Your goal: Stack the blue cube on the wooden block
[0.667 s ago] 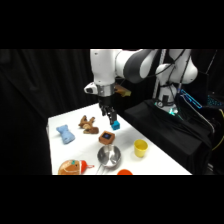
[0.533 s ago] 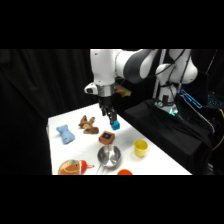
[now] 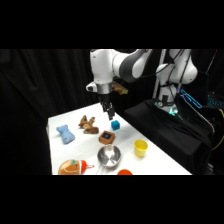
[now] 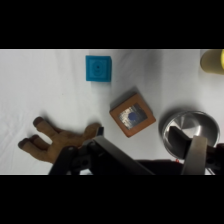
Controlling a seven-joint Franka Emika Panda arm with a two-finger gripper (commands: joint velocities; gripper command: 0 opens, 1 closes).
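The blue cube (image 3: 115, 125) sits on the white table (image 3: 60, 150), just right of and below my gripper (image 3: 109, 113), which hangs over the table apart from it. The wooden block (image 3: 106, 136), brown with a dark blue square on top, lies a short way in front of the cube. In the wrist view the blue cube (image 4: 98, 68) lies beyond the wooden block (image 4: 132, 115), with bare table between them. One grey finger (image 4: 197, 155) rises at the lower right and the dark linkage at the lower left. The fingers stand wide apart with nothing held.
A brown plush toy (image 3: 87, 125) lies left of the block and a pale blue bone-shaped item (image 3: 65, 134) further left. A metal bowl (image 3: 109, 155) sits in front of the block, a yellow cup (image 3: 141, 147) to its right. An orange object (image 3: 72, 167) lies at the front edge.
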